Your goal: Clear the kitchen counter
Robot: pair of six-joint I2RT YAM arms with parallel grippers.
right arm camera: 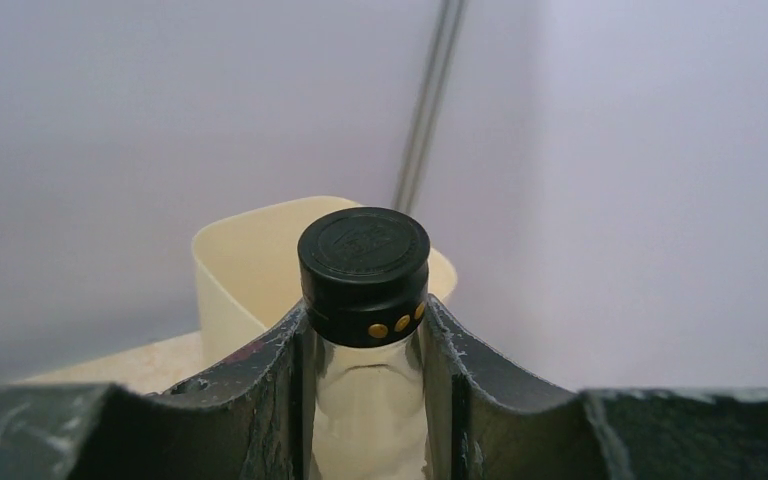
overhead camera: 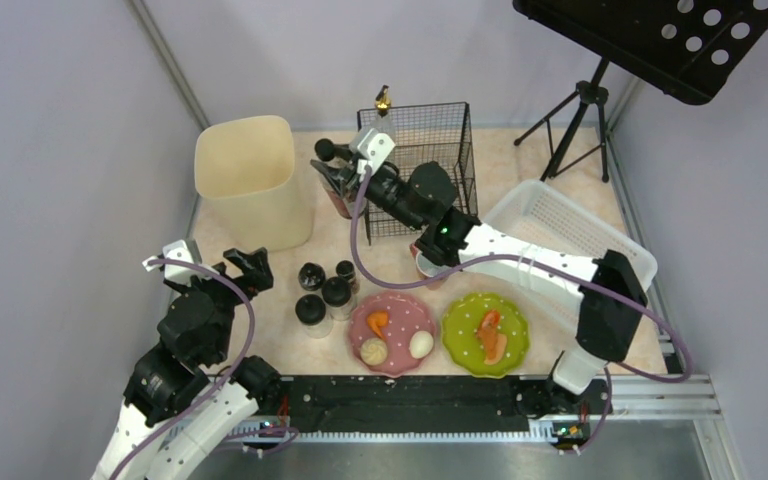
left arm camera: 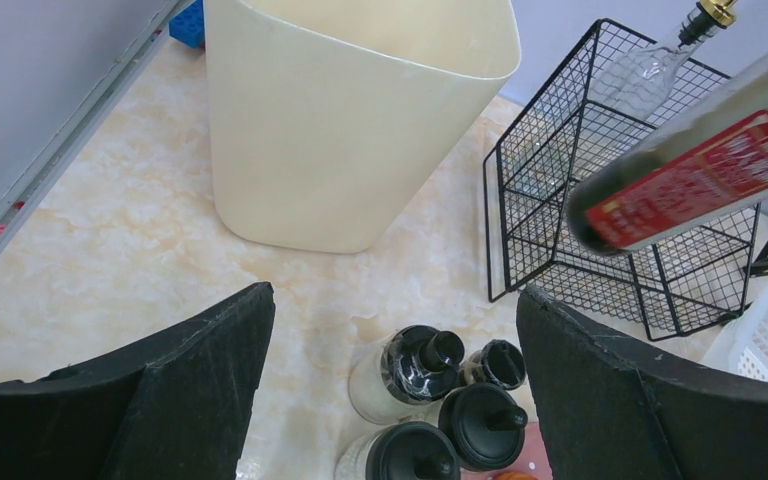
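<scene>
Marbled bench [overhead camera: 495,170] spreads beneath a cream bin [overhead camera: 250,180], right of which the right pincer [right arm camera: 365,350], partly closed, clamps a black-capped bottle [right arm camera: 363,265] aloft, while the left pincer [overhead camera: 244,264] gapes wide and empty on the bin's near side.

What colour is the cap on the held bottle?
Black cap with small gold dots, best in the right wrist view.

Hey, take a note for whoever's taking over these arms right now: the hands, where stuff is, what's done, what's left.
Left hand: open, empty, over the kitchen counter by four small black-capped bottles.
Right hand: shut on a red-labelled bottle, held in the air beside the wire basket.
Done: one clear bottle in the wire basket.
Left: the held bottle, the small bottles, and the pink plate and green plate with food on the counter.
</scene>
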